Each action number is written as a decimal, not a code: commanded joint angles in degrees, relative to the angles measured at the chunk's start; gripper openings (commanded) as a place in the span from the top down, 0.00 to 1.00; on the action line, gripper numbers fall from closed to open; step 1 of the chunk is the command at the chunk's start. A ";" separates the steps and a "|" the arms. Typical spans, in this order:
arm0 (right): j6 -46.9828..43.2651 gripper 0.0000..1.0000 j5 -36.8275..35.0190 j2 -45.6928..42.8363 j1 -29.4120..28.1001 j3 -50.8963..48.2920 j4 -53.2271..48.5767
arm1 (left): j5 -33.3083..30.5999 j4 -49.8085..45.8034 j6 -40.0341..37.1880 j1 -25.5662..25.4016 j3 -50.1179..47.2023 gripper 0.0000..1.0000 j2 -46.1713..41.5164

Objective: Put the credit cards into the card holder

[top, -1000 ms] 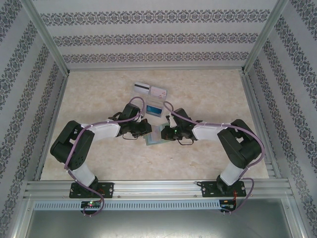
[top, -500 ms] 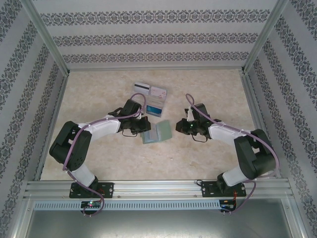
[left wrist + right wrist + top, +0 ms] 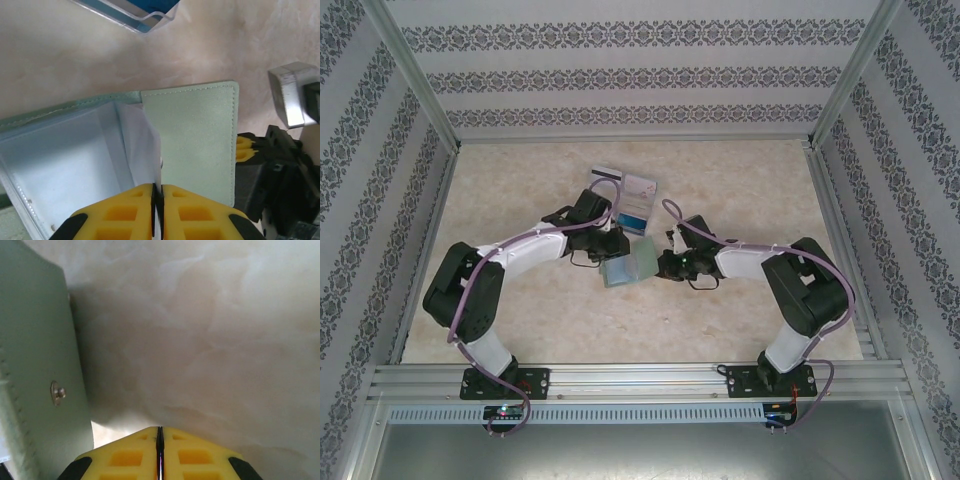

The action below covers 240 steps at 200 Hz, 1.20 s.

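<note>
Grey-green outside and pale inside, the holder lies open on the table below the left gripper, and no card can be seen in it. As I judge it, the task is at the preparing stage: the wallet is being spread for loading, and all three cards are left to fetch and slide in.

The left wrist view shows one stitched green panel lying flat, with a white lining beside it standing up like an opened pocket. The right wrist view shows the cover's outer face with a small metal stud near its edge. The material looks soft and thin, so it will probably flop shut unless it is held.

The left gripper sits over the middle of the holder, near its far edge. Its yellow fingers are pressed together on the edge of that white lining, which runs down into the seam between them. The right gripper is just beside the holder's right edge, with its fingers together and nothing between them.

Beyond the holder, a clear tray holds the blue card. The pink card and the striped card are in the tray too, behind the blue one.
</note>
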<state>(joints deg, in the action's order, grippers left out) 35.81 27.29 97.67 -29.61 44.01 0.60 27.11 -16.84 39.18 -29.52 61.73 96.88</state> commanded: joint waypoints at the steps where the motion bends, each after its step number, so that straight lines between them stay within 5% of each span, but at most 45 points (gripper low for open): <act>1: 0.09 0.88 0.75 1.25 -0.96 2.23 -0.09 | -0.34 -2.73 -1.29 -0.71 2.42 0.84 1.67; 92: -0.52 0.88 -0.19 2.32 -1.90 2.71 -1.61 | 1.48 -2.06 -0.19 -4.73 9.66 0.70 9.46; 163: -8.54 0.87 -1.14 -7.71 9.64 -0.41 -9.26 | -2.61 -8.34 -3.72 -3.48 13.41 0.49 6.15; 204: -18.75 0.58 -5.63 -8.46 10.19 10.11 -17.31 | -4.30 -9.69 -5.37 3.35 12.55 0.43 2.08; 240: -24.17 0.46 -6.94 -2.75 9.74 22.99 -20.35 | -4.56 -4.74 -5.22 11.22 8.17 0.42 -1.14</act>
<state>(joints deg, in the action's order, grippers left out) 18.20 22.59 91.29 -19.38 59.44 -16.21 24.03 -23.24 35.09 -22.61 72.69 98.21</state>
